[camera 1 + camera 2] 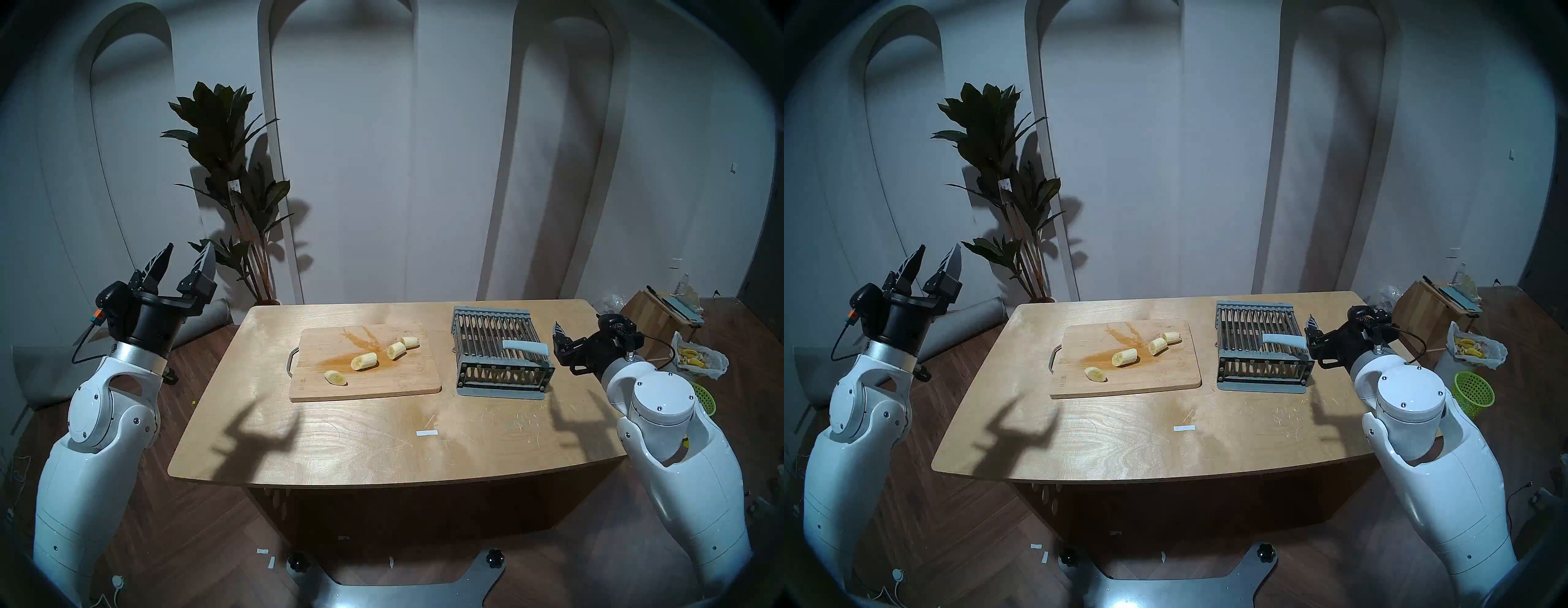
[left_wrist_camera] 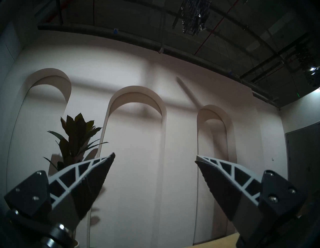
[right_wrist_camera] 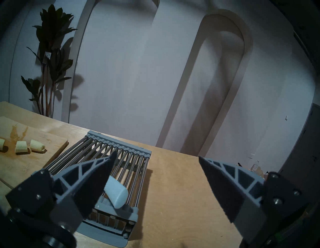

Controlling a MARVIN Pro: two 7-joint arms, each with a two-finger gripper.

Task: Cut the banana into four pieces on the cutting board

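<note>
Your left arm is folded up off the table's left side, its wrist tipped so the left gripper [image 1: 183, 260] points up and away toward the wall and the potted plant [image 1: 231, 170]; its fingers [image 2: 90, 175] are spread wide with nothing between them. Your right arm is bent at the table's right edge, and the right gripper [image 3: 156, 160] points roughly level across the tabletop, its jaws likewise spread wide and empty. It hangs just beside the near right corner of the grey slatted rack [image 1: 500, 352], and in the right wrist view its left finger overlaps the rack. A knife with a pale handle [image 1: 526, 347] lies on top of the rack, released, handle end toward your right gripper; whether a finger touches it you cannot tell from these views. The banana [image 1: 364, 361] lies in four short chunks on the cutting board [image 1: 382, 384], well apart from both grippers and from the knife, to the left of the rack. The chunks form a loose diagonal row running from the near left of the board toward the far right, with small gaps between them, the middle two lying on the edge of the orange-brown stain [image 1: 360, 339]. Each chunk's long axis follows roughly that same diagonal, except the leftmost, which slants the other way, and the two end pieces taper outward. The board sits flat on the table [image 1: 339, 446], its metal loop handle [image 1: 292, 361] on the left short edge.
</note>
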